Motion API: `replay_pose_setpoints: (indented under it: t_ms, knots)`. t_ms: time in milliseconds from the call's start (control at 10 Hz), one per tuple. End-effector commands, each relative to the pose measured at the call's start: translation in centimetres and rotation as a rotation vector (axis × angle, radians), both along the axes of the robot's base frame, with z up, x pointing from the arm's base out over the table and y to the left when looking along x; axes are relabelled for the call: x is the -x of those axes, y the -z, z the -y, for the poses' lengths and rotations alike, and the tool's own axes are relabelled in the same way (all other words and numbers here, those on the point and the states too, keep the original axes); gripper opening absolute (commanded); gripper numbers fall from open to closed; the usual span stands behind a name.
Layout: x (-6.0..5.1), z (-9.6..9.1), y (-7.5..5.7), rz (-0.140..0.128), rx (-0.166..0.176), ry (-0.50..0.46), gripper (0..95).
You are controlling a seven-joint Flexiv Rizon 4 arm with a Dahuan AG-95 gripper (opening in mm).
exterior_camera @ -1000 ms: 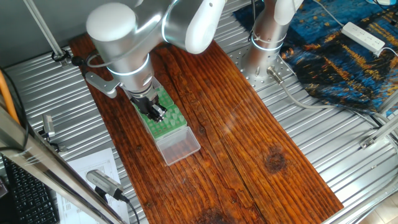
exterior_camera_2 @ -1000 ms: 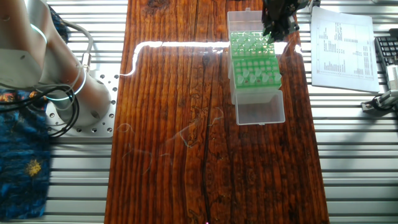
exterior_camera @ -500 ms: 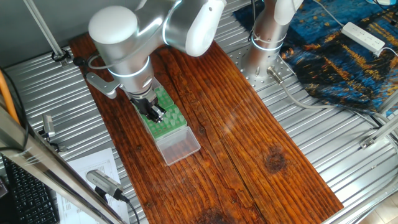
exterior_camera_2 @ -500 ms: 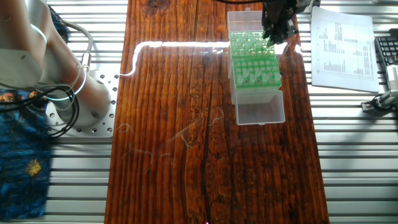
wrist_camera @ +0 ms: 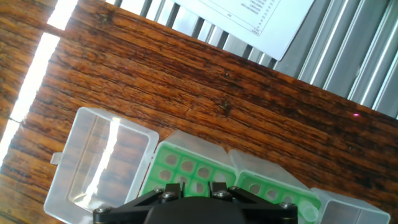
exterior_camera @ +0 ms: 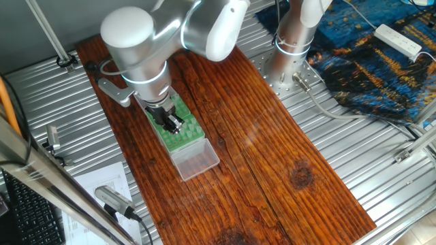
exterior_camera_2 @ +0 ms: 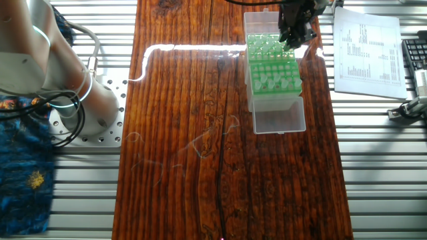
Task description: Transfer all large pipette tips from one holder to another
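Precision matters for this step: the gripper (exterior_camera: 172,123) hovers just above the green racks (exterior_camera_2: 272,67), so I judge it should come straight down over one cone, square to the grid, without brushing its neighbours or dragging the light rack sideways. The fingers are narrow, but whether they are holding a tip I cannot tell; they show only small in both fixed views and the hand view shows only the dark gripper body. The large pipette tips (exterior_camera_2: 279,81) sit wide ends up in the rack nearer the open clear lid (exterior_camera_2: 279,118); the rack under the gripper at 12 o'clock shows mostly round holes, though glare blurs it. Both racks touch end to end on a glossy wooden board (exterior_camera_2: 200,147), likely slippery. Ridged metal decking (exterior_camera: 354,143) surrounds it, with a printed sheet (exterior_camera_2: 367,50) at 3 o'clock and blue patterned cloth (exterior_camera: 368,54) near the arm's base.
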State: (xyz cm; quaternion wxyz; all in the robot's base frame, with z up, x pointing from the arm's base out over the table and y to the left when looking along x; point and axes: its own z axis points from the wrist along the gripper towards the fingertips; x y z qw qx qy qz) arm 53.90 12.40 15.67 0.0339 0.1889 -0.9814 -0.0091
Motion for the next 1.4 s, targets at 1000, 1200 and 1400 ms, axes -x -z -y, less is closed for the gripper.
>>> replay_pose_setpoints:
  t_ms: [1000, 1200, 1400]
  knots:
    - [0.73, 0.04, 0.85, 0.003, 0.006, 0.000, 19.0]
    - [0.73, 0.04, 0.85, 0.003, 0.007, -0.004, 19.0]
    - [0.74, 0.05, 0.84, 0.002, 0.007, -0.004, 19.0]
